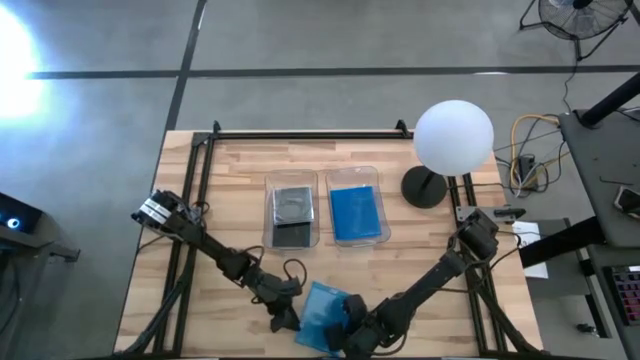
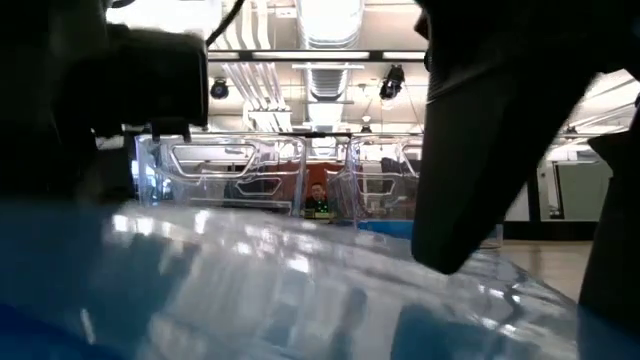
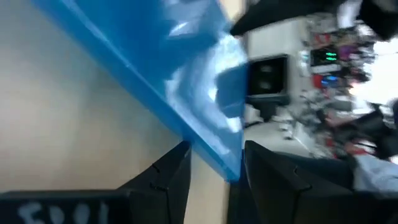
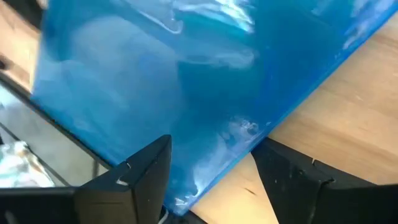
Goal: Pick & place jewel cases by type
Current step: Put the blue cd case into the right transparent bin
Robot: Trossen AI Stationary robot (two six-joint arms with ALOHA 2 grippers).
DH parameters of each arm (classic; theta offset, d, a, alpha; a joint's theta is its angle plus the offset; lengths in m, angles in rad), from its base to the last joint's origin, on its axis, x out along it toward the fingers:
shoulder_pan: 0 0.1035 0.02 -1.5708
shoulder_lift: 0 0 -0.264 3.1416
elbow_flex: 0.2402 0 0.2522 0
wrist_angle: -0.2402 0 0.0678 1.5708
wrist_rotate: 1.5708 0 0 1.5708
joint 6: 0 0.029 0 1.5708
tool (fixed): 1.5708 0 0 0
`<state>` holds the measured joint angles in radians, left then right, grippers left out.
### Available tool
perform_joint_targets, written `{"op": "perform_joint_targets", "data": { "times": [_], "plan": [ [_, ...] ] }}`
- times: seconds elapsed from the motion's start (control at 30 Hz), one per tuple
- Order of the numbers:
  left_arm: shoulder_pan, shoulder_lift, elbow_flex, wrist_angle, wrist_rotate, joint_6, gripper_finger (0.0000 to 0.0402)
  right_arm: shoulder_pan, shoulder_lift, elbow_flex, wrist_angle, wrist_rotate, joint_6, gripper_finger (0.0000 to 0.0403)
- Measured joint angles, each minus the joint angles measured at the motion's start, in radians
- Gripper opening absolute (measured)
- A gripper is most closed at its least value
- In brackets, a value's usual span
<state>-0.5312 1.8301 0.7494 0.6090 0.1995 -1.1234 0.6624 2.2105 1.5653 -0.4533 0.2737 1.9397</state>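
Observation:
A bright blue jewel case (image 1: 320,312) sits tilted at the table's near edge, between my two grippers. My left gripper (image 1: 287,312) is at its left side and is open around its edge (image 3: 217,158). My right gripper (image 1: 352,318) is at its right side and is partly closed, with a lower corner of the case (image 4: 205,180) between its fingers. In the low view the blue case (image 2: 200,290) fills the foreground. More blue cases (image 1: 357,213) lie in the right clear bin, and dark cases (image 1: 292,212) lie in the left one. My left gripper has the blue case's left edge (image 3: 227,165) between its two fingers (image 3: 177,168), which lie across the edge. The case stands tilted, with this side raised off the wood. My right gripper has its fingers (image 4: 273,162) on either side of the case's corner; whether they touch it, I cannot tell.
Two clear bins (image 1: 270,240) stand side by side at the table's middle. A white globe lamp (image 1: 453,135) on a dark round base (image 1: 425,187) stands to their right. Bare wood lies left of the bins (image 1: 225,190). A black frame (image 1: 300,135) rims the table.

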Motion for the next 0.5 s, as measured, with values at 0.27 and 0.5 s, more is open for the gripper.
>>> {"op": "perform_joint_targets", "data": {
  "times": [0.27,0.5],
  "plan": [
    [-0.032,-0.005,0.003,-0.125,-0.132,-0.056,0.0133,-0.006,0.000,-0.008,0.010,-0.016,-0.055,0.0224],
    [-0.100,-0.007,0.006,-0.223,-0.367,-0.206,0.0133,-0.008,0.000,-0.013,0.031,-0.014,-0.058,0.0224]
  ]
}}
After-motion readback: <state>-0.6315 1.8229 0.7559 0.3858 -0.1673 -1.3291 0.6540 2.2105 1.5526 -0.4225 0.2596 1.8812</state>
